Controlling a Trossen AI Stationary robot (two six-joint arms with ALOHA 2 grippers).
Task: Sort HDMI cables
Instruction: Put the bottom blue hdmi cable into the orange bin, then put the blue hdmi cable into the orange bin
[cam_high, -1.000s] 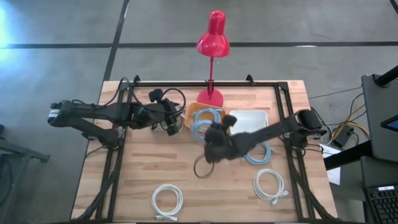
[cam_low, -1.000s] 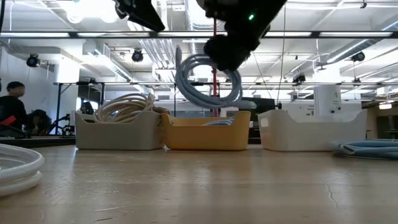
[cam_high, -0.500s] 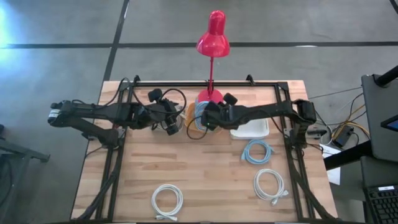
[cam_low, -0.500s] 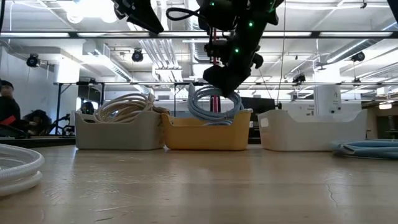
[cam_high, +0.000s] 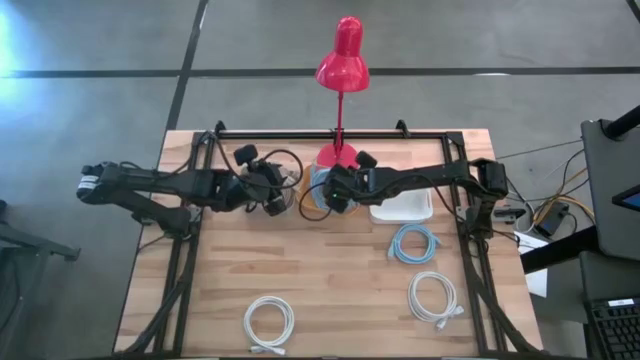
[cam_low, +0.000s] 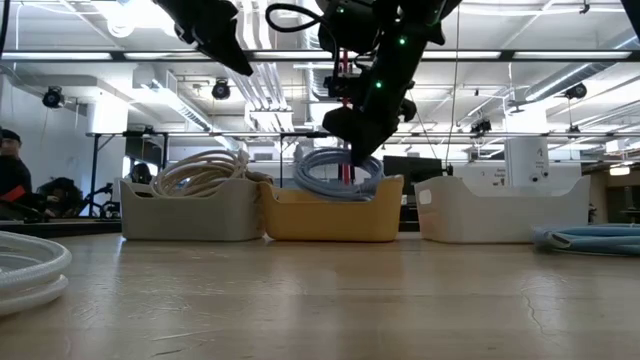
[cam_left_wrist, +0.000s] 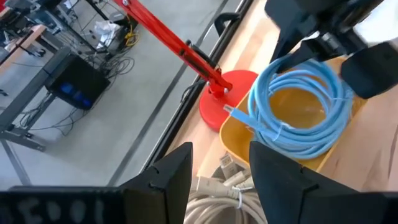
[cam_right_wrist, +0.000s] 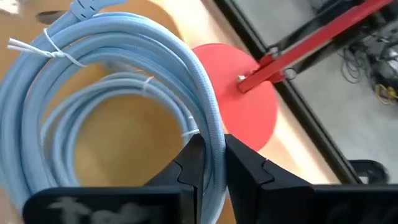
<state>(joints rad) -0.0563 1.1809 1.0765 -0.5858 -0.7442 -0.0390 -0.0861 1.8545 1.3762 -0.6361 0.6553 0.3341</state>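
My right gripper is shut on a light blue cable coil over the yellow bin. A second light blue coil lies in that bin underneath it. My left gripper is open and hovers above the beige bin, which holds beige-tan coils. A third light blue coil lies flat on the table to the right. Two white coils lie near the table's near edge. Any other coils are hidden. My right gripper pinches the coil's bundled strands between its two fingers, on the side of the ring nearest the lamp base. The fingers lie across the strands and come slanting down from the table's right. The coil is held tilted, its lower part inside the yellow bin's rim.
A red desk lamp stands on its base just behind the yellow bin. A white bin sits to the right of the yellow one. The two grippers are close together over neighbouring bins. A person is in the room behind.
My right gripper carried the light blue coil from the middle of the table toward the far edge and over the yellow bin. It then lowered it, so the coil went from hanging upright in the air to hanging tilted with its lower part in the bin's mouth. The gripper stayed shut.
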